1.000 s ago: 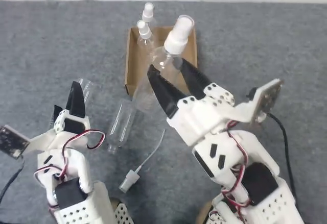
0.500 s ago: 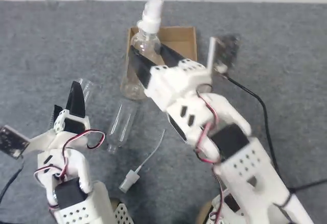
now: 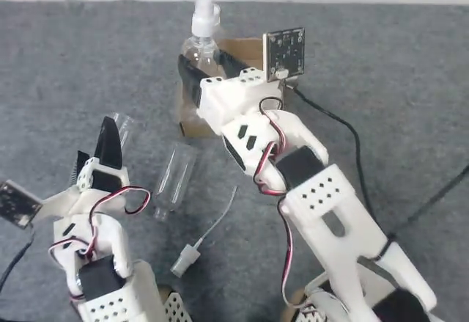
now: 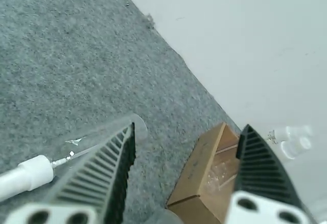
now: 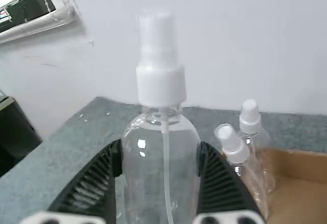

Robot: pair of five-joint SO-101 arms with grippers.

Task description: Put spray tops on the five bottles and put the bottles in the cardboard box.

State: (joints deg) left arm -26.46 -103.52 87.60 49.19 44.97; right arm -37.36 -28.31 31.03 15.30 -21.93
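Note:
My right gripper (image 3: 205,61) is shut on a clear bottle (image 3: 203,39) fitted with a white spray top, held over the back left corner of the cardboard box (image 3: 253,47). In the right wrist view that bottle (image 5: 161,147) sits between the black fingers (image 5: 89,185). Beyond it, two capped bottles (image 5: 232,147) (image 5: 253,127) are in the box (image 5: 301,168). One open bottle and one capped bottle lie on the carpet, and a loose spray top (image 3: 192,252) lies nearer the arm bases. My left gripper (image 3: 99,149) (image 4: 189,129) stands open by the capped bottle on the carpet.
Grey carpet (image 3: 410,102) covers the table up to a white wall at the back. The right arm's cable (image 3: 344,135) trails across the carpet to the right of the box. The left wrist view takes in the box (image 4: 209,173) and white tops (image 4: 294,140) beyond it.
My right arm has stretched out and swung left with the capped bottle, from above the box's front to its back left corner. The left arm has not moved.

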